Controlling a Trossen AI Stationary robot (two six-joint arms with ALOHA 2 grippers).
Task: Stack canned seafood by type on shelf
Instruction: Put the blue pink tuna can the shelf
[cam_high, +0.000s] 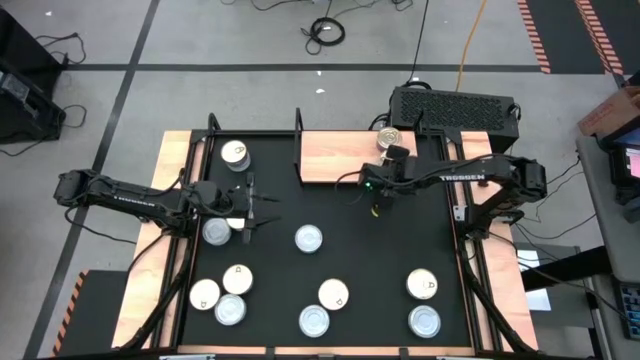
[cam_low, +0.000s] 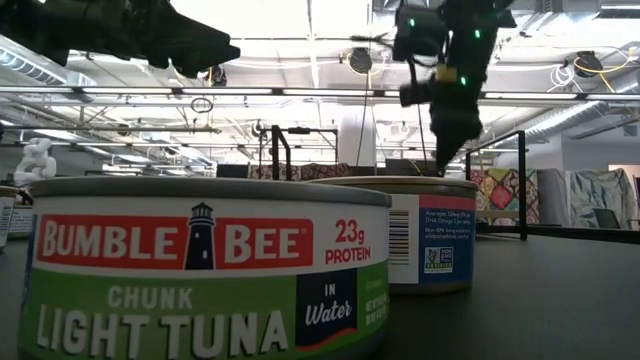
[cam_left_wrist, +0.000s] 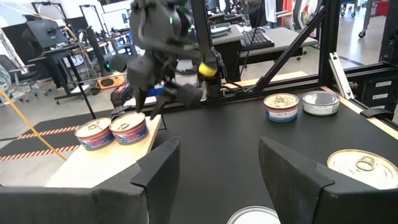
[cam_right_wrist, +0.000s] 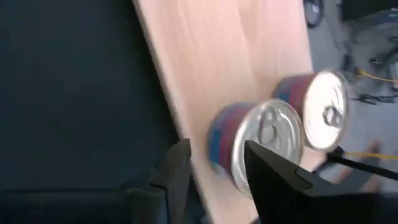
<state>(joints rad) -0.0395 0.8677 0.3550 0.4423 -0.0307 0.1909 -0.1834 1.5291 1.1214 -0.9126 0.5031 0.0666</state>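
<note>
- Right claw (cam_high: 377, 207) hangs just off the wooden shelf's (cam_high: 330, 158) front edge, its fingers (cam_right_wrist: 273, 177) parted and holding nothing.
- Two tins (cam_right_wrist: 261, 146) sit side by side, touching, on the shelf near its right end, just beyond those fingers.
- Left claw (cam_high: 252, 212) hovers wide and empty near the black mat's (cam_high: 370, 260) left edge, beside a silver-topped tin (cam_high: 216, 231).
- More tins (cam_high: 309, 238) lie scattered over the mat, mostly along its front edge.
</note>
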